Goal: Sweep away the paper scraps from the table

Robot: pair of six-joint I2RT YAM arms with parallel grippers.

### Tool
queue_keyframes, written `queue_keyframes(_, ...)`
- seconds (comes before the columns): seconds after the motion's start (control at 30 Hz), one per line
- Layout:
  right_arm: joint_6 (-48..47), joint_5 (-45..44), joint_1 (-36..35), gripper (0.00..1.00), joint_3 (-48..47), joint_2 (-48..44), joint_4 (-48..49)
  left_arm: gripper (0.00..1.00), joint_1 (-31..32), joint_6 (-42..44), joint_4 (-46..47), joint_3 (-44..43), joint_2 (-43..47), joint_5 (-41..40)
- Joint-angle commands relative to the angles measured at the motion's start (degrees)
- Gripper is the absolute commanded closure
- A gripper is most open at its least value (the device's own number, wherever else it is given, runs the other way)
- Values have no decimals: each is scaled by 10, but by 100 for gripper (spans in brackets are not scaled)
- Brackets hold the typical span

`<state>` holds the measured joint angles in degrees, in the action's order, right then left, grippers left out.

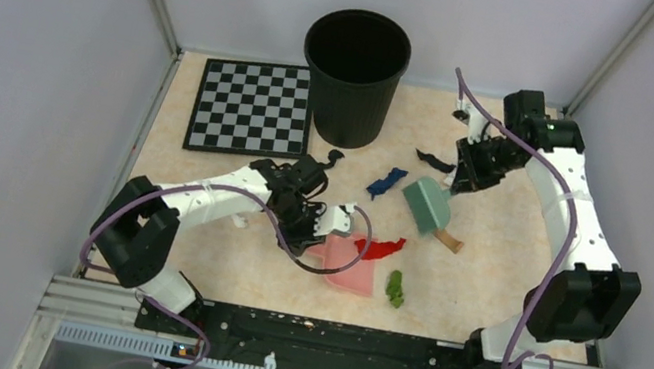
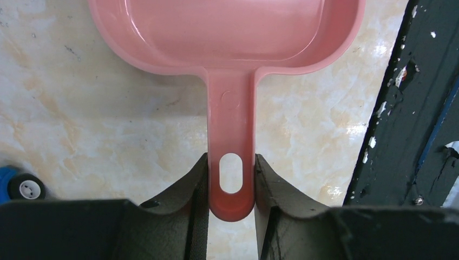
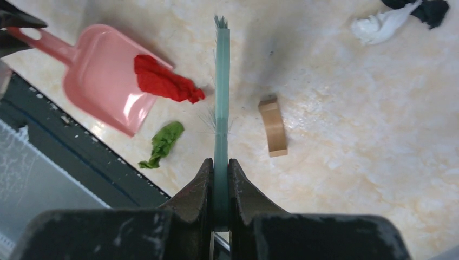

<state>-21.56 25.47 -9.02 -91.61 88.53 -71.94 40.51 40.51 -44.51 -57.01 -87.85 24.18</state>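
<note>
A tall black bin [image 1: 353,72] stands at the top centre of the overhead view, with a checkerboard mat [image 1: 250,108] just to its left, both set back from the litter. Lower down, left of centre, the left gripper [image 2: 231,168] is clamped tight on the handle of a pink dustpan [image 2: 227,32] that lies flat on the marbled table [image 1: 490,274]. At the upper right, the right gripper [image 3: 219,168] pinches a grey-green brush [image 3: 221,81], seen edge-on from its wrist. The brush stands between the pan and a tan scrap [image 3: 273,127]. The paper scraps [image 1: 380,248] are twisted, crumpled bits strewn over the middle of the table. A red scrap [image 3: 165,80] lies across the pan's rim, and a green scrap [image 3: 162,143] sits just below it, near the black front rail [image 1: 316,340]. A blue scrap [image 1: 386,182] and a black scrap [image 1: 433,161] lie nearer the bin. A white scrap [image 3: 379,27] touches a dark scrap [image 3: 427,10] in the top right corner of the right wrist view.
</note>
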Motion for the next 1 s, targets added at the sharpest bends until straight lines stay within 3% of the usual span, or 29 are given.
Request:
queue_keyframes(0.0,20,-69,-9,100,1,9,47,100,-5,1,-35,-19,14,-23)
queue_keyframes(0.37,82,-81,-131,100,17,66,73,100,-3,-65,28,-59,-45,6)
queue_keyframes(0.67,172,37,-121,100,-53,76,55,100,-3,-118,82,-52,-59,26)
queue_keyframes(0.83,155,89,-78,100,-45,68,26,100,-3,-147,146,-1,-49,24)
queue_keyframes(0.97,121,55,-66,100,-51,35,17,100,-4,-129,136,-6,-45,24)
